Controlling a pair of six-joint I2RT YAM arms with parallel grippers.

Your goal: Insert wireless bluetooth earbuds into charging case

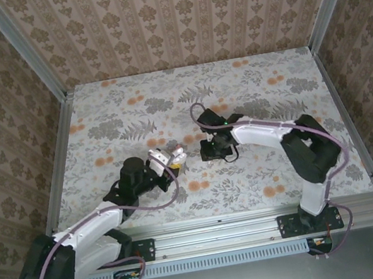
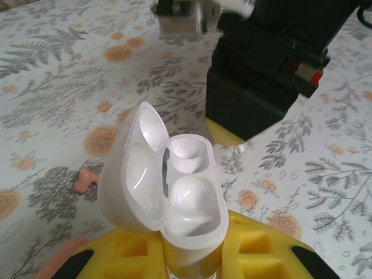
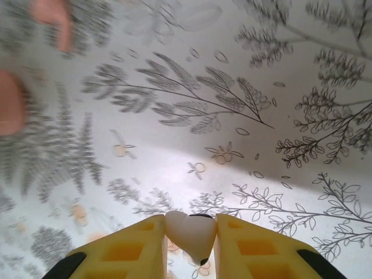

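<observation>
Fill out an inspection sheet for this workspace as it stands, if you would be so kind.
Surface: floral-print table cover, flat.
Job's things: open white charging case in the left claw; white earbud in the right claw; coral-pink earbud lying on the cover beside the case.
Clutter: blurred pink shapes at the right wrist view's edge, not identifiable.
Grippers: both claws shut on their loads.
Cables: purple cables along both arms, one looping near the right wrist.
Surroundings: patterned walls, metal frame rails.
</observation>
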